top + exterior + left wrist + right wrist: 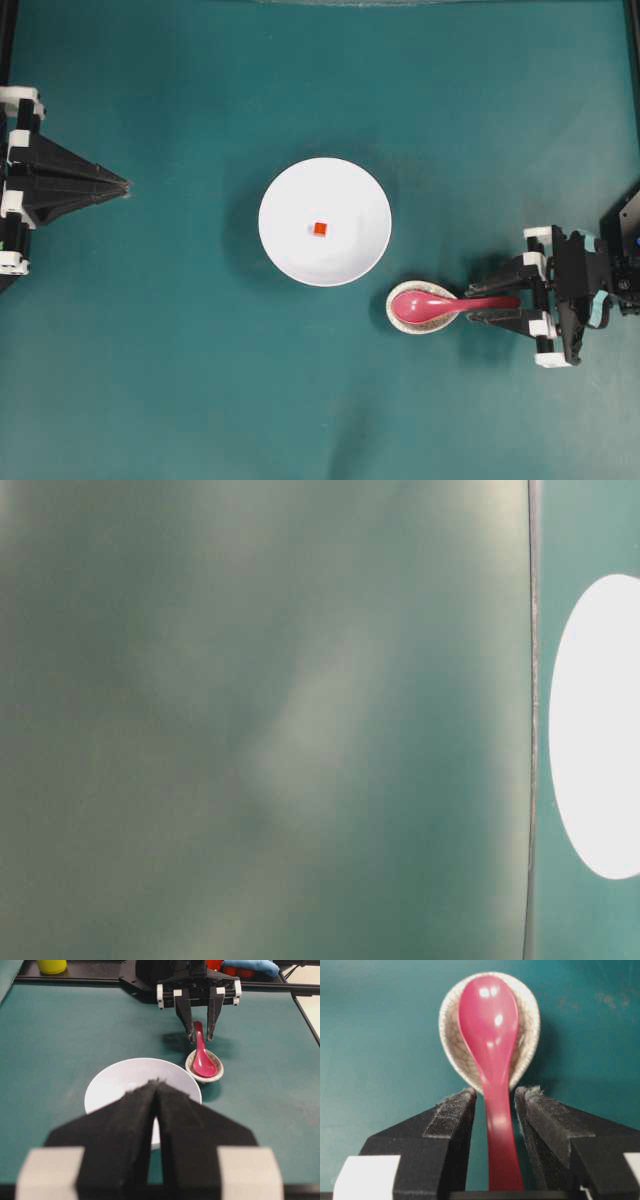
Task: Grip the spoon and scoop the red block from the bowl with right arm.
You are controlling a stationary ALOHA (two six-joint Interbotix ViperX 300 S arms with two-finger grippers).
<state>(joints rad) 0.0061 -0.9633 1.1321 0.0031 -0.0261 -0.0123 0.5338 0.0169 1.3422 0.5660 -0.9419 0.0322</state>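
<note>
Pads of the right claw (495, 1110) flank the spoon (492, 1065) handle, narrowly parted, not yet pinching. The handle runs straight between them; its scoop lies beyond in the speckled rest (525, 1030). Farther left in the overhead frame, the red block (320, 228) sits mid-bowl (290, 190).

Table-level view blurred, bowl (598, 725) cut by right edge, red block not visible

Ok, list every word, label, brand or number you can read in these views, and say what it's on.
None: no readable text in any view.
The spoon, its speckled rest, the bowl and the red block are all unmarked.
The right hand and left hand bear no lettering.
</note>
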